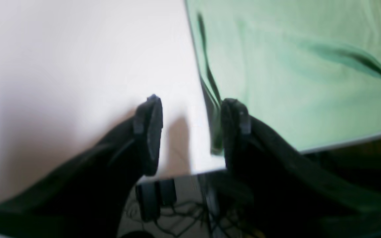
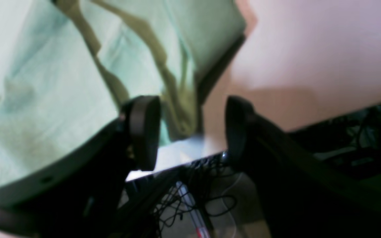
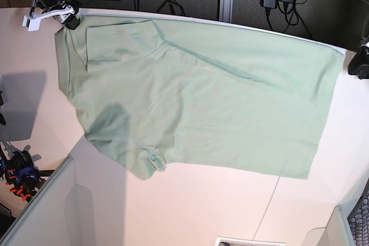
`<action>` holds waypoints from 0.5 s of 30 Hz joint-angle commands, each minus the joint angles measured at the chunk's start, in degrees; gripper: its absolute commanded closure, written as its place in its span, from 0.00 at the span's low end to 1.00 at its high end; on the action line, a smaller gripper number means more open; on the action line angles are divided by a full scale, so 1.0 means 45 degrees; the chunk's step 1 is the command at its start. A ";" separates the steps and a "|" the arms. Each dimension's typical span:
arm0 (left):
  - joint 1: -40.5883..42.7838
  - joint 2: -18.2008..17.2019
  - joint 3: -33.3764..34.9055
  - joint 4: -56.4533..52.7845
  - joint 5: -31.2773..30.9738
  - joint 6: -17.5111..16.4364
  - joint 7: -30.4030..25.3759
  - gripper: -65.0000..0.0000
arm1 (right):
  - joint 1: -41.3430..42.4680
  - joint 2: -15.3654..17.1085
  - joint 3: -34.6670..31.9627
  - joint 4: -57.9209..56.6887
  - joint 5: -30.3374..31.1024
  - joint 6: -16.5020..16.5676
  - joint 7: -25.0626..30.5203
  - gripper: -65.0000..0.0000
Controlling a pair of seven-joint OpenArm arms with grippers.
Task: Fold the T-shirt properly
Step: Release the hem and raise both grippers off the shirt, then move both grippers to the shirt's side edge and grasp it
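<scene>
My 2 arms reach to the far edge of the table (image 3: 190,211), one at each end of the T-shirt (image 3: 196,102). The shirt lies spread flat across the pale tabletop, its long top edge running along the far table edge, with a few shallow creases and a bunched bit at its near lower corner.

My left gripper (image 1: 190,132) hangs over the table's far edge with its jaws parted and nothing between them. One fingertip (image 1: 149,132) is over bare table; the other (image 1: 235,125) sits right at the shirt's side hem, where the cloth makes a small dark fold. Whether it touches the cloth I cannot tell.

My right gripper (image 2: 192,132) is likewise released, jaws standing apart with only the table edge and a wrinkled corner of shirt showing in the gap. Its left fingertip (image 2: 144,130) is over the green fabric, the other over bare table.

In the base view my right gripper is at the top left corner by the shirt's edge, and my left arm barely shows at the right border.
</scene>
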 commanded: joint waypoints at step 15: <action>-0.6013 -0.0840 0.2555 -0.0753 0.2769 0.0967 -0.2463 0.51 | 0.0345 0.0257 0.0253 0.0233 0.0097 0.0044 0.0481 0.52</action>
